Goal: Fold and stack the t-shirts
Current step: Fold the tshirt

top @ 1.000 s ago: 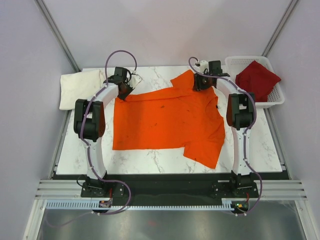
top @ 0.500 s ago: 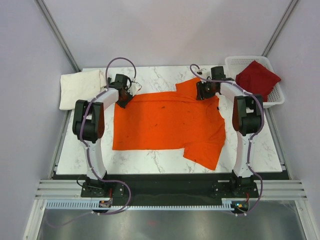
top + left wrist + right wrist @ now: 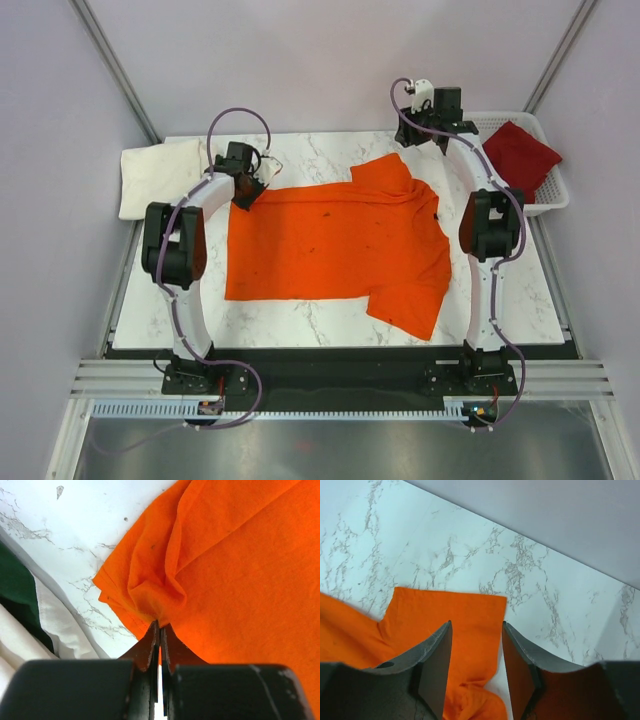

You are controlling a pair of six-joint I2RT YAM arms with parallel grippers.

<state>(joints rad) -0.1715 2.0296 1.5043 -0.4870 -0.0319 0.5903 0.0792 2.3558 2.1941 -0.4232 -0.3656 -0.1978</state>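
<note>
Since a second ago my right gripper has moved away from the orange t-shirt and risen toward the far edge of the table. It now hangs over bare marble just left of the basket. In the wrist view its fingers stand well apart with nothing between them, and the far sleeve lies flat below. That sleeve was bunched under the gripper before.

My left gripper has stayed put. Its jaws are pressed together on a puckered fold at the shirt's far left corner.

The orange shirt lies spread over the middle of the table, and its near right sleeve reaches close to the near edge. Bare marble runs down both sides of it, and the strip on the right is the wider. The cream-white t-shirt sits folded at the far left corner, near my left gripper. The dark red t-shirt lies in the basket.
</note>
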